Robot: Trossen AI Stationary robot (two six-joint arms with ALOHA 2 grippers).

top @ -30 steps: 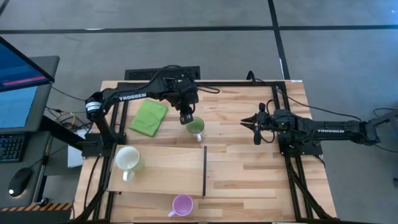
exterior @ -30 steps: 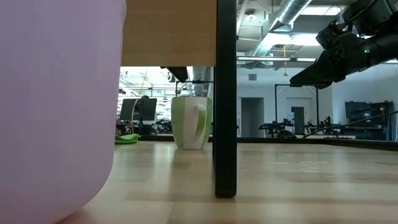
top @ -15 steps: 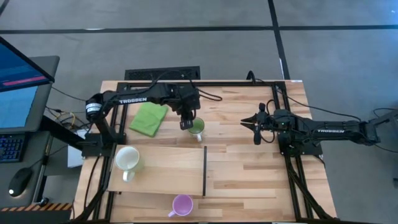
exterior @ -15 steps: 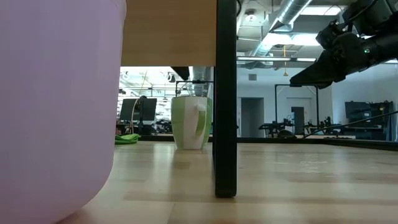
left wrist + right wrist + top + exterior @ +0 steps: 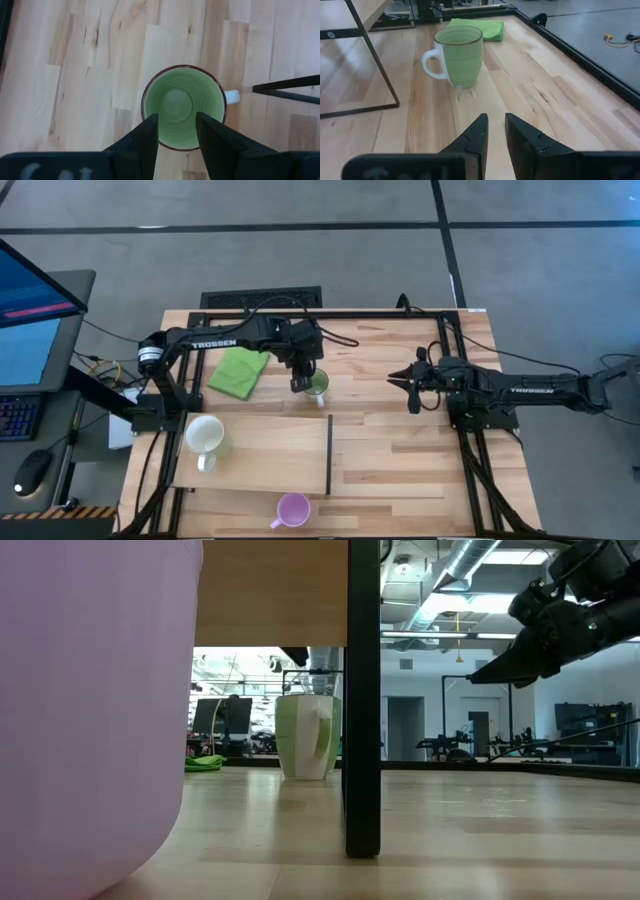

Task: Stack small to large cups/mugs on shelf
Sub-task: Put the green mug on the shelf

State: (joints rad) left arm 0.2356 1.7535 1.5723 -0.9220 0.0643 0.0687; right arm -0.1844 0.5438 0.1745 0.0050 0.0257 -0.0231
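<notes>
Robotics lab: exposed ceiling ducts (image 5: pixel 470 560), distant equipment racks (image 5: pixel 580 725), a monitor (image 5: pixel 30 310) beside the workbench (image 5: pixel 400 450).

Even overhead light, soft shadows; near purple mug (image 5: pixel 95 710) blurred.

- The right hand (image 5: pixel 495 131) hovered over the table (image 5: pixel 545 95), fingers (image 5: pixel 476 135) narrowly apart, holding nothing.
- A green mug (image 5: pixel 458 56) stood upright ahead.
- A green cloth (image 5: pixel 482 28) lay beyond it.
- A dark shelf leg (image 5: pixel 372 62) stood beside the mug.
</notes>
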